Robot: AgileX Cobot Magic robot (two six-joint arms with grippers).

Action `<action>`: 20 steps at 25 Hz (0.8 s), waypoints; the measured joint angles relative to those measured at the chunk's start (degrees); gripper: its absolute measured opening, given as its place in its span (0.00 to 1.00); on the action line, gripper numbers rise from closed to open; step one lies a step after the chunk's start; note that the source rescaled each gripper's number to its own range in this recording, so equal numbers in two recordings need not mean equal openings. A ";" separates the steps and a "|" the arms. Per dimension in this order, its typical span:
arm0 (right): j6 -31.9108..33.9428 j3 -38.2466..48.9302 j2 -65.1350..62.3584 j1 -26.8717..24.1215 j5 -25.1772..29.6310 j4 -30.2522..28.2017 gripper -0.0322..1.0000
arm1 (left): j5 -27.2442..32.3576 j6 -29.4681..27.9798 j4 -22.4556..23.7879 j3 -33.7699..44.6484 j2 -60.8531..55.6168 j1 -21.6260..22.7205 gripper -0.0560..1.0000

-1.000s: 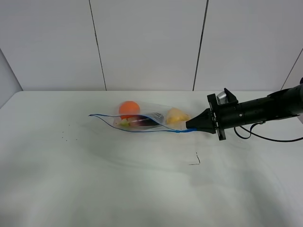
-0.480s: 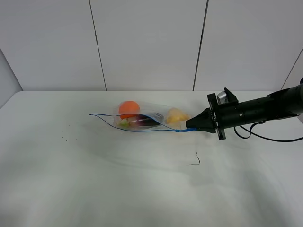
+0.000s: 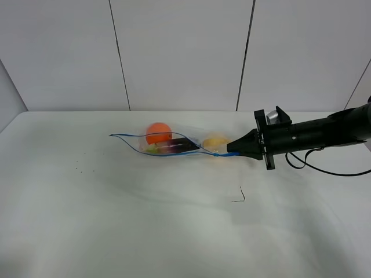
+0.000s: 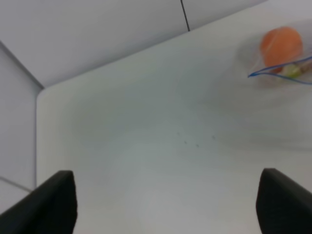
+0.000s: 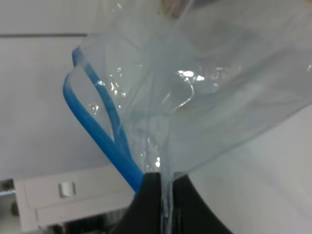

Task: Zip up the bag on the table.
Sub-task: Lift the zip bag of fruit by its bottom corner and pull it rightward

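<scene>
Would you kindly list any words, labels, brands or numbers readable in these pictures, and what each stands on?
None: no view shows readable text.
The bag is clear and shows no print.
The table bears only small dark marks, not letters.
The right gripper shows no label.

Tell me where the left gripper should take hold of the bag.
Pinch the blue zip strip at its free left tip, coming from the left of the exterior view. That end juts out thin, clear of the orange, and the right gripper clamps the bag's opposite corner.
</scene>
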 joint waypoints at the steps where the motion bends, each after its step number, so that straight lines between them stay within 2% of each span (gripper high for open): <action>1: 0.13 0.00 0.00 0.00 0.05 0.91 0.03 | -1.11 0.36 -0.13 -0.75 2.07 0.00 1.00; 6: 0.52 0.00 0.00 0.00 0.05 2.08 0.03 | -6.53 3.55 -3.61 -1.21 10.10 0.00 1.00; 9: 0.52 0.00 0.00 0.00 0.05 2.25 0.03 | -9.13 8.69 -6.03 -1.21 14.49 0.00 1.00; 13: 0.57 0.00 0.00 0.00 0.05 2.25 0.03 | -13.49 21.94 -9.54 -1.38 20.48 0.00 1.00; 17: 0.57 0.00 0.00 0.00 0.05 2.55 0.03 | -19.86 37.07 -16.69 -1.38 25.59 -0.34 1.00; 20: 0.57 0.00 0.00 0.00 0.05 3.33 0.03 | -22.72 46.03 -21.96 -1.38 28.44 -2.50 1.00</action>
